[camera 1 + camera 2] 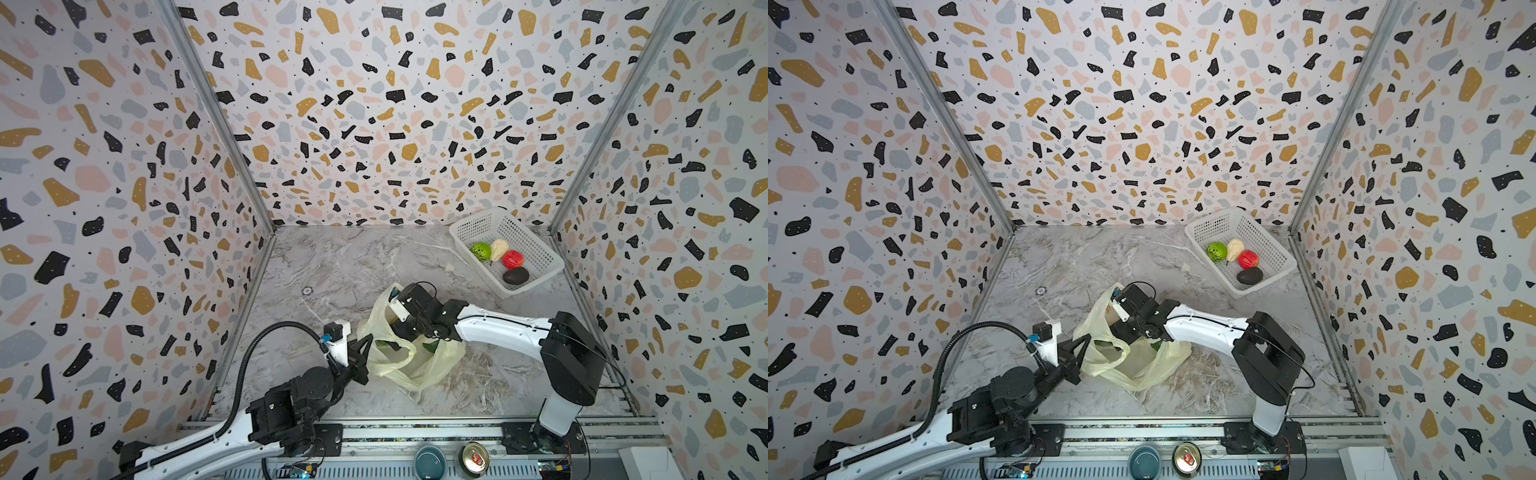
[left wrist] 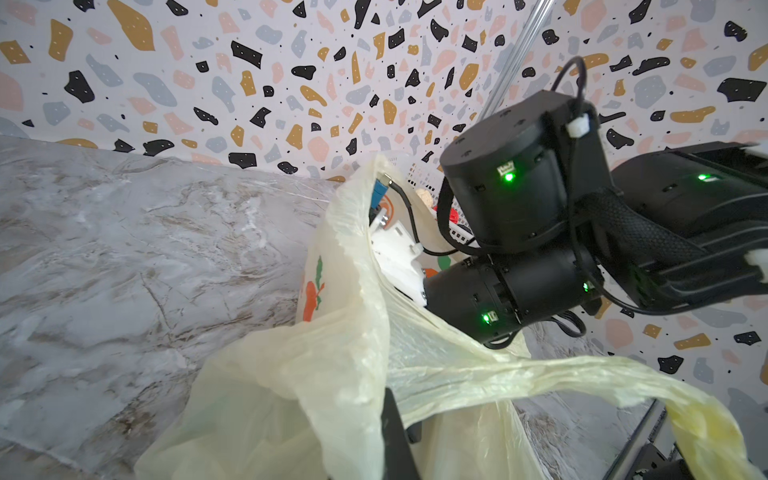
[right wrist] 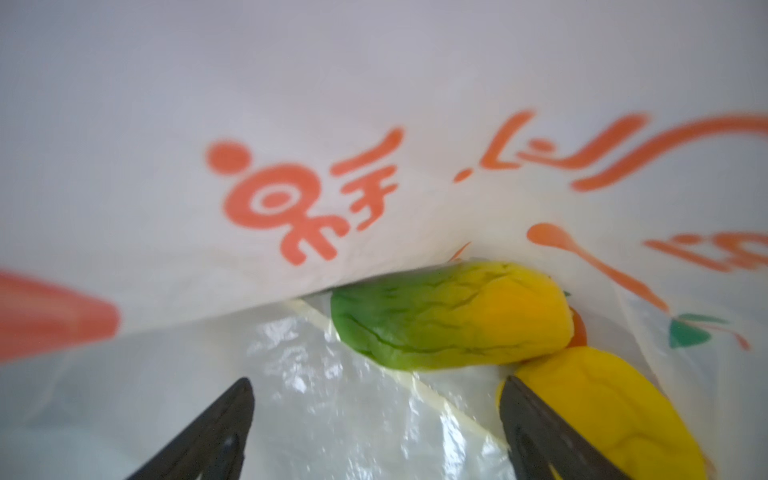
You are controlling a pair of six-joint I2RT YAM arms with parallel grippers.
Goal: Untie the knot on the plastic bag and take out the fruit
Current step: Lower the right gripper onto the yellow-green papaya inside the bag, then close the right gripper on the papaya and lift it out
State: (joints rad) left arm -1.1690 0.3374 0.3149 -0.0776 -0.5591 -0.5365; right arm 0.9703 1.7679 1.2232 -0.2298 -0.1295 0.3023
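The left gripper point(image 1: 365, 345) is clamping the rim of the plastic bag point(image 1: 432, 365), probably to hold its mouth open, while the right gripper point(image 3: 376, 380), jaws apart, is reaching inside toward the green-yellow fruit point(image 3: 449, 316).

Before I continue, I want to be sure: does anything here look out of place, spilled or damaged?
Nothing is spilled or damaged. Only a small pale scrap lies loose on the table, apart from the basket; what it is, I cannot tell.

in the plastic bag point(image 3: 332, 386), clear film lies ahead of the right end effector point(image 3: 376, 380), fruit point(image 3: 449, 316) beyond.
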